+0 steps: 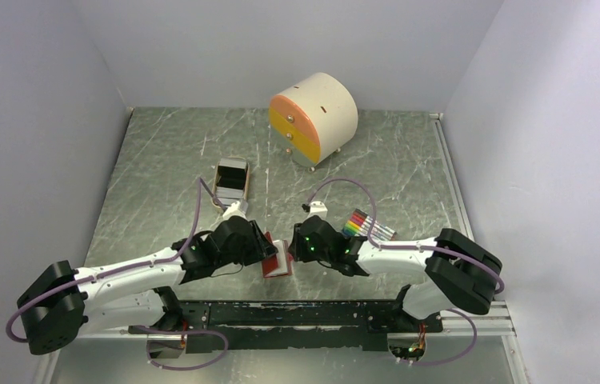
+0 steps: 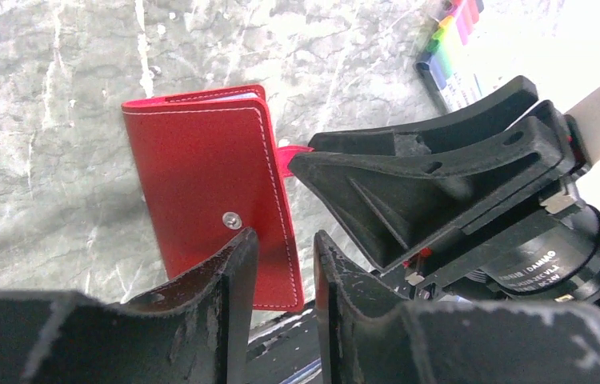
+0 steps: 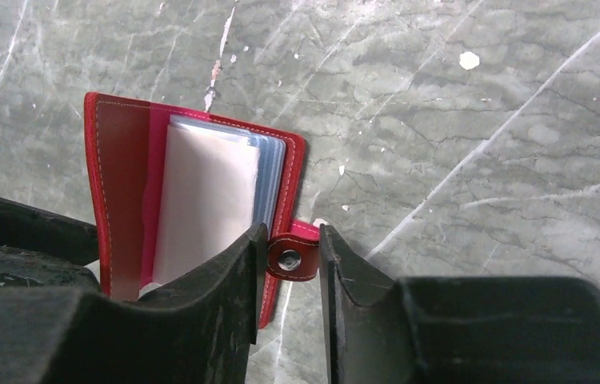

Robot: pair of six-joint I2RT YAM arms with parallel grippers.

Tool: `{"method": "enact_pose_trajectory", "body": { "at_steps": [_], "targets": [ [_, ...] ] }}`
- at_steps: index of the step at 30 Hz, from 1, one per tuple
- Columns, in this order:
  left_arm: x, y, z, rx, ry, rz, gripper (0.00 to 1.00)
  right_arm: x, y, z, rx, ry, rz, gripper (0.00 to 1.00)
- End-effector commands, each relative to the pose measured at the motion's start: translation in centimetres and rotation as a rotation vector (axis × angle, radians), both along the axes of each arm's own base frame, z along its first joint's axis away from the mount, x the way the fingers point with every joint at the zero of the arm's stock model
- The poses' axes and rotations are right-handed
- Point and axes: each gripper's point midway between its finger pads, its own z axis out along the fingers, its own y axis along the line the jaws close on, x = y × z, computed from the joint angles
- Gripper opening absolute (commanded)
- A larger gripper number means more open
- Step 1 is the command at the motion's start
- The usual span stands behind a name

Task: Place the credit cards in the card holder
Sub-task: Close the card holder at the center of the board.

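Wallet [image 1: 278, 261] lay open on the table between both grippers, with cards [image 1: 233, 172] in a tray [image 1: 218, 197] well beyond it. It looked light and floppy, with slick leather and thin pockets [image 3: 269, 172], so it was judged best taken by the stitched cover edge or the snap tab [image 3: 290, 258]. Left gripper [image 2: 285, 240] sat at the wallet's left, jaws slightly apart astride the cover edge, and right gripper [image 3: 290, 240] at its right, jaws close either side of the tab; could not tell whether either actually pinched.
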Motion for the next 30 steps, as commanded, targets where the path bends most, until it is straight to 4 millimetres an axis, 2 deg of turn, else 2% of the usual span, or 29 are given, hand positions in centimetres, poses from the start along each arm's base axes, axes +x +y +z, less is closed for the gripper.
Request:
{"method": "enact_pose_trajectory", "body": {
  "at_steps": [1,5,12,17,23,26,30],
  "targets": [
    [0.4,-0.5,0.9,-0.032,-0.040,-0.025,0.36,0.4,-0.6,0.3,0.002,-0.021,-0.029,0.32],
    [0.7,2.1,-0.7,0.117,0.020,0.070,0.34,0.4,-1.0,0.6,0.011,-0.029,-0.037,0.26],
    [1.0,3.9,-0.9,0.202,0.016,0.121,0.41,0.2,-1.0,0.4,0.028,-0.020,-0.029,0.10],
    [1.5,2.5,-1.2,0.207,0.014,0.066,0.43,0.1,-0.6,0.7,0.055,-0.022,-0.017,0.05],
    [1.8,-2.8,0.7,0.060,-0.058,-0.133,0.44,-0.1,-0.3,0.3,0.070,-0.003,-0.003,0.01],
    [1.9,-3.2,0.2,0.033,-0.048,-0.149,0.43,-0.2,0.1,0.7,0.119,-0.005,0.010,0.00],
    [2.1,-2.4,-1.0,0.010,-0.022,-0.116,0.41,-1.1,1.5,1.9,0.231,0.004,0.063,0.00]
  ]
}}
